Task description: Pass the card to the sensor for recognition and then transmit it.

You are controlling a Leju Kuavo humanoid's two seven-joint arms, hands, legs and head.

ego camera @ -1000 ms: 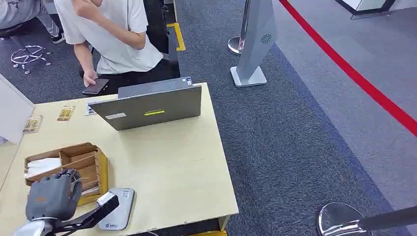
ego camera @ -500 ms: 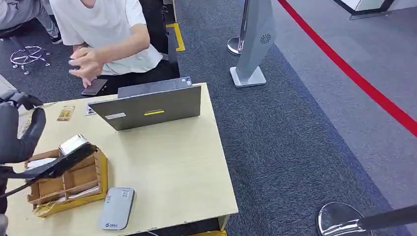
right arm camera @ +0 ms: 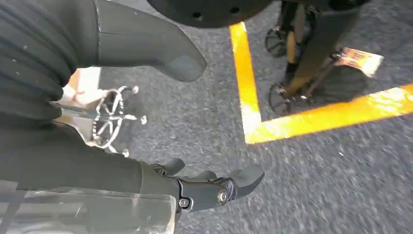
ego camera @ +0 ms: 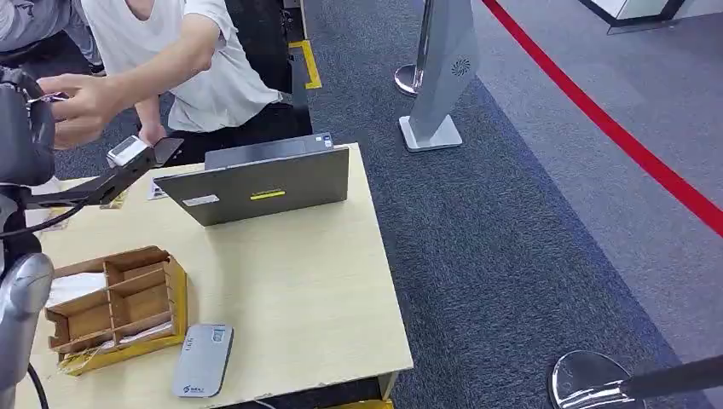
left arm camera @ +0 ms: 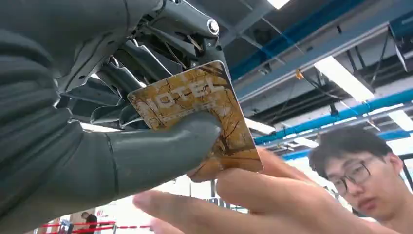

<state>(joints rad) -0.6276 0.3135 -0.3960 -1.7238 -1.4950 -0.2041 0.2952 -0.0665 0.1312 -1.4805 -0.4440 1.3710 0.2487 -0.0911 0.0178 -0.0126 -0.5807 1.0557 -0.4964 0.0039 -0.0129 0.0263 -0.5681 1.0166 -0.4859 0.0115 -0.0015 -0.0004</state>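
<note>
**Operator:** State the step in hand.

**Robot:** The handover, as I judged it. In the left wrist view my left hand pinched the card between the thick thumb and the darker fingers. The card sat near the centre of that frame, its printed face toward the camera. In the head view my left hand was raised at the upper left of the frame, beyond the desk's far left corner.

**Operator:** Status of the receiver?

**Robot:** The person's hand was touching the lower edge of the card from beneath. I could not tell whether it had a firm grip.

**Operator:** And the sensor?

**Robot:** The sensor lay flat at the desk's near edge, lower left of the head view, just beside the wooden organiser and well apart from the card.

**Operator:** Right hand?

**Robot:** My right hand hung over the carpet, fingers extended, holding nothing.

**Operator:** Requirement for the next move?

**Robot:** Hold the arm steady, then loosen the thumb only once the person's grip bears the card, or it could drop.
</note>
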